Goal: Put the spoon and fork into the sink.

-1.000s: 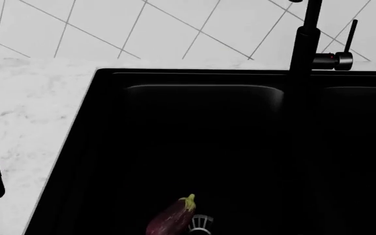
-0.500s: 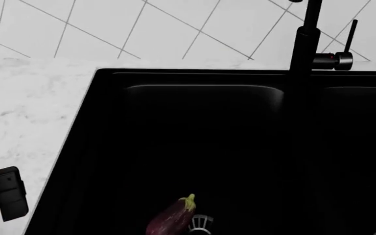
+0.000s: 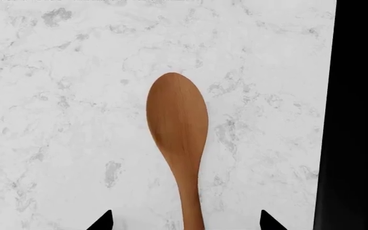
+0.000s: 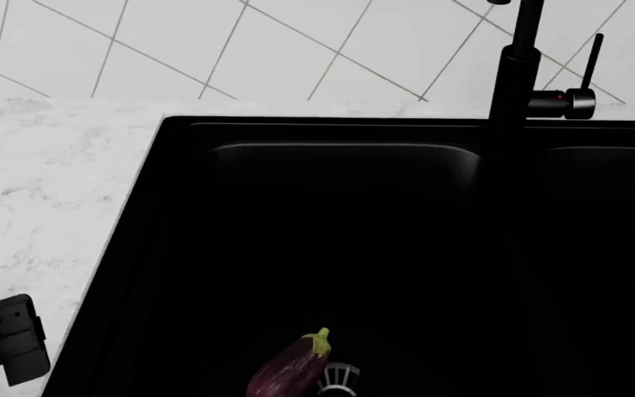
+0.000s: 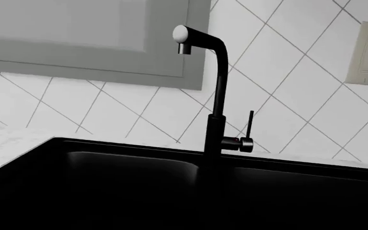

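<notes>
Left gripper [image 3: 185,221], jaws spread wide and not yet clamped, straddles the handle of the orange-brown wooden spoon [image 3: 178,124] lying on white marble counter [image 3: 56,120] beside the matte black double-basin sink [image 3: 356,120]; off-centre closure risks skidding it.

Orange-brown wooden spoon [image 3: 178,139] showing faint grain; white marble countertop [image 3: 63,120] showing grey veining; matte black sink [image 4: 350,240]; purple eggplant [image 4: 287,369] showing green stem; white diagonal-tiled wall [image 5: 107,110].
</notes>
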Motion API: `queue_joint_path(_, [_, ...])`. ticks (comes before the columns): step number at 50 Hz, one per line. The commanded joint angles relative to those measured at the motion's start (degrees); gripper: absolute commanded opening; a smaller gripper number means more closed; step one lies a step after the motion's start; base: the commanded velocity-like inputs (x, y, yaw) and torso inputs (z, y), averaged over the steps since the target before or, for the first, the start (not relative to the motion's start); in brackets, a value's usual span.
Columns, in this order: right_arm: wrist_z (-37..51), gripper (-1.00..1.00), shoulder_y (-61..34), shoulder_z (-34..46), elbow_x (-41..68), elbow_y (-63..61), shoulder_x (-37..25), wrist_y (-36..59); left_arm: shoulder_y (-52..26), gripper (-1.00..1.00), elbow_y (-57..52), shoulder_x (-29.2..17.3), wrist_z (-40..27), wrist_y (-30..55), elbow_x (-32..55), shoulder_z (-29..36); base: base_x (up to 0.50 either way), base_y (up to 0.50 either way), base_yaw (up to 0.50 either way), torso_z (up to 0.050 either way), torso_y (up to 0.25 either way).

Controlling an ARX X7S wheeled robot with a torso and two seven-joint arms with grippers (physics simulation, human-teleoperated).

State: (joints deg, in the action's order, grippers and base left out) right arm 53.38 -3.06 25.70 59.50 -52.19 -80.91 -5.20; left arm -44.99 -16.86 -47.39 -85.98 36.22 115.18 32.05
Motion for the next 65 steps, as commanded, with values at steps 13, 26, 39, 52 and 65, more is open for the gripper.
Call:
queue_joint_path(13, [0.98, 1.00, 2.91, -2.36, -2.24, -0.27, -1.49, -3.60, 7.56, -1.00, -0.26, 0.19, 1.02, -5.30, 0.44, 0.19, 0.00, 0.00, 0.00, -0.002, 0.000])
queue_joint_path(26, [0.73, 1.00, 2.04, -2.79, -1.50, -0.66, -1.20, -2.54, -2.31, -1.00, -4.89, 0.17, 3.07, -2.45, -4.05, -0.91, 0.00, 0.00, 0.00, -0.002, 0.000])
queue_joint_path(39, [0.69, 1.00, 2.46, -2.82, -1.81, -0.63, -1.35, -2.61, -26.96, -1.00, -3.12, 13.84, 18.02, 11.64, -9.62, 5.30, 0.00, 0.00, 0.00, 0.000, 0.000])
queue_joint_path(52, [0.50, 1.00, 2.05, -3.04, -1.53, -0.47, -1.00, -1.80, -29.28, -1.00, 3.81, 23.77, 33.18, 17.29, -6.72, 11.08, 0.00, 0.00, 0.00, 0.000, 0.000])
queue_joint_path(65, [-0.08, 1.00, 2.33, -2.94, -2.27, -0.09, -0.15, -1.90, -28.52, -1.00, 15.09, 33.97, 50.17, 19.89, -15.64, 18.38, 0.00, 0.00, 0.00, 0.000, 0.000])
